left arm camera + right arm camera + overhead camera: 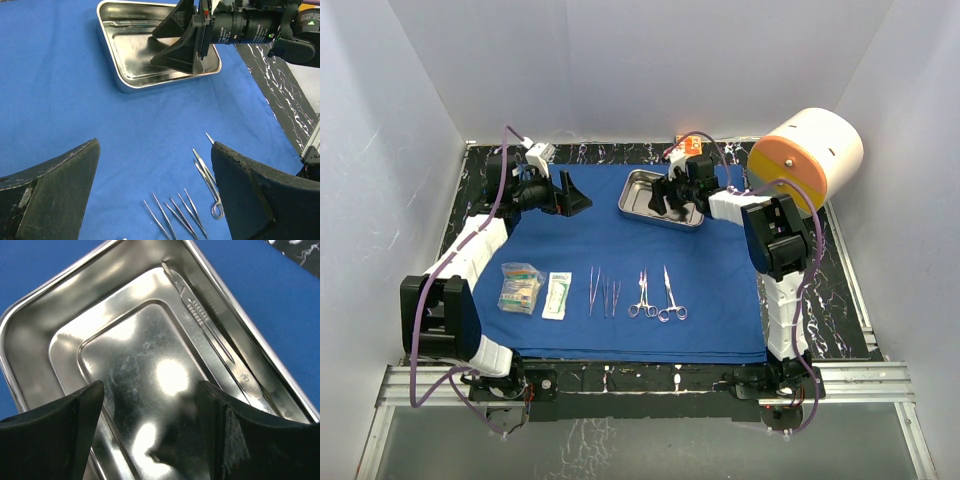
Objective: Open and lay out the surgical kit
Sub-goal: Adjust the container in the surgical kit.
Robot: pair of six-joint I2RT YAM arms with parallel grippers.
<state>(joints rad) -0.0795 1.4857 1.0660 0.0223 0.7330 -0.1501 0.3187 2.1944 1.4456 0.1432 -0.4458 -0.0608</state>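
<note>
Right hand (pixel 150 395) open over shiny steel tray (pixel 42 315) | slim scalpel handle (pixel 210 330) inside

White walls (pixel 620 60), black (seemingly marbled) tabletop (pixel 835 310)

Counting one blue cloth (pixel 620 240). Counting one shiny tray (pixel 632 195) sitting on it, holding one thin steel handle (pixel 210 332). Seeing two clear packets (pixel 520 287) lying side by side. Seeing two scissor-like clamps (pixel 642 297). Seeing a few forceps (pixel 594 290), too thin for counting well. Also seeing one big white-and-orange drum (pixel 810 150) and one small orange box (pixel 692 143).
</note>
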